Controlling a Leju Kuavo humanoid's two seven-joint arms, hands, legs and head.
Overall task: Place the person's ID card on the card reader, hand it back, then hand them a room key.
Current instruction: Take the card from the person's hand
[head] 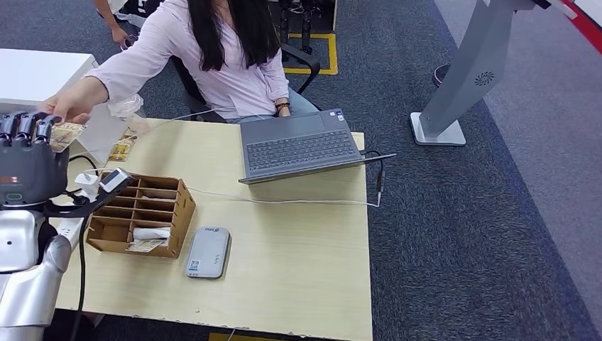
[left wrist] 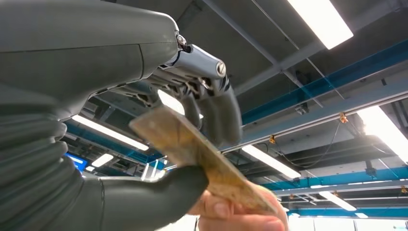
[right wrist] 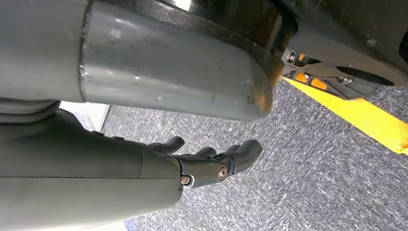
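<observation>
The left hand [head: 28, 153], raised left of the wooden tray [head: 142, 213], pinches a flat, worn tan card [left wrist: 192, 154] whose far end the person's hand [left wrist: 240, 214] also grips. The smooth grey reader [head: 208, 252] lies just right of the tray. The right hand [right wrist: 211, 161] hangs empty, fingers loosely extended, over grey carpet.

Bench [head: 305, 234]: pale wood-look laminate, smooth, matt. Organizer box [head: 142, 213]: brown thin wood board, clean-cut edges. Card reader [head: 208, 252]: grey plastic, slight sheen. Laptop [head: 302, 145]: matt grey, metal-looking. Left robot hand [left wrist: 192, 110]: matt grey plastic w/ shiny metal parts. Card [left wrist: 202, 159]: worn, tan, dull. Floor [head: 461, 213]: dark rough carpet.
</observation>
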